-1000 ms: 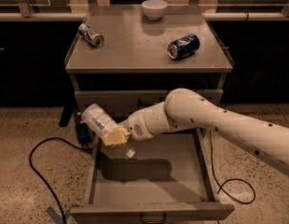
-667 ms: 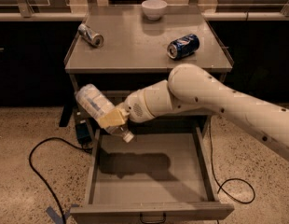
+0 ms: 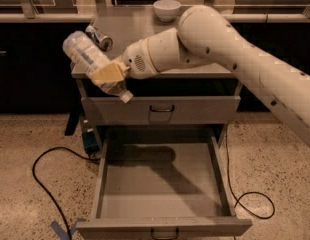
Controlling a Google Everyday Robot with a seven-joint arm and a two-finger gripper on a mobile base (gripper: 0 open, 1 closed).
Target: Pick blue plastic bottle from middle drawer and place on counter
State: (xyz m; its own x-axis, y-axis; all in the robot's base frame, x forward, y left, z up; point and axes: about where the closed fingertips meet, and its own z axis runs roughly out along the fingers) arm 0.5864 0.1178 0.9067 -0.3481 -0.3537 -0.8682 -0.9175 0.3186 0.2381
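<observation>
My gripper (image 3: 106,74) is shut on the blue plastic bottle (image 3: 87,58), a clear-whitish bottle with a white cap pointing down right. It holds the bottle tilted in the air at the left front corner of the counter (image 3: 145,26), at counter height. The white arm reaches in from the right and covers much of the counter. The middle drawer (image 3: 162,184) is pulled wide open below; nothing shows inside it.
A silver can (image 3: 99,37) lies on the counter's left side, just behind the bottle. A white bowl (image 3: 166,9) stands at the counter's back. The upper drawer (image 3: 162,110) is closed. A black cable (image 3: 45,184) and a blue box lie on the floor at left.
The arm has lifted the bottle from just above the open drawer up to counter height at the left front corner. The arm now hides the dark blue soda can.
</observation>
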